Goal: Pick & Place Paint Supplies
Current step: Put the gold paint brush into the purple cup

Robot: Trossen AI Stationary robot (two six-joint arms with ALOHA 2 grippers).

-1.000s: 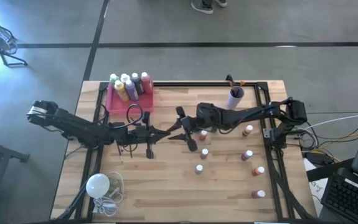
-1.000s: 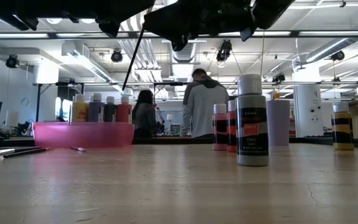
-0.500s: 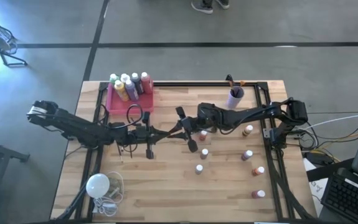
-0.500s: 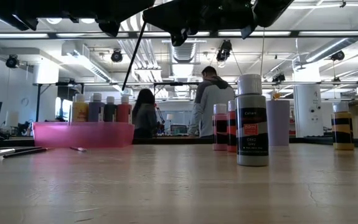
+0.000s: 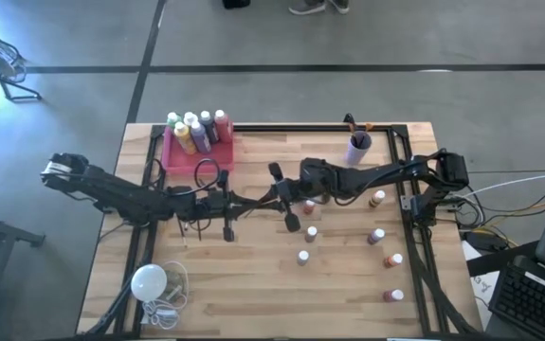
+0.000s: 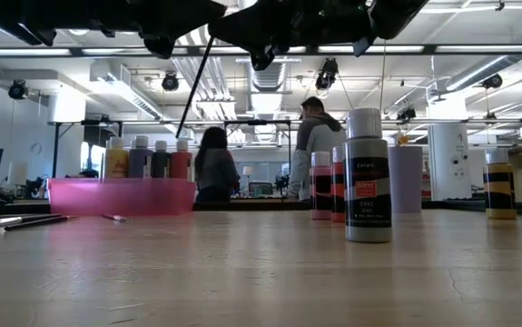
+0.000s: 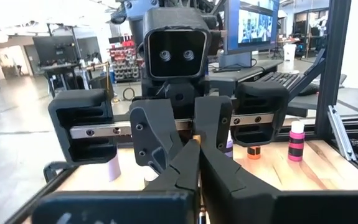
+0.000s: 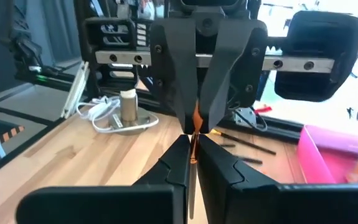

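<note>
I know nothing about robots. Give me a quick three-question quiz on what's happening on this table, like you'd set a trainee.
1. True or false: the pink tray holds several white-capped paint bottles.
2. Pick one: the left hand and right hand meet above the middle of the table, both shut on: A) a paint bottle, B) a thin paintbrush, C) a white bulb.
3. Fill in: the cup with brushes sticking out of it is ____ in colour.

Key: 1 true; 2 B; 3 purple.
</note>
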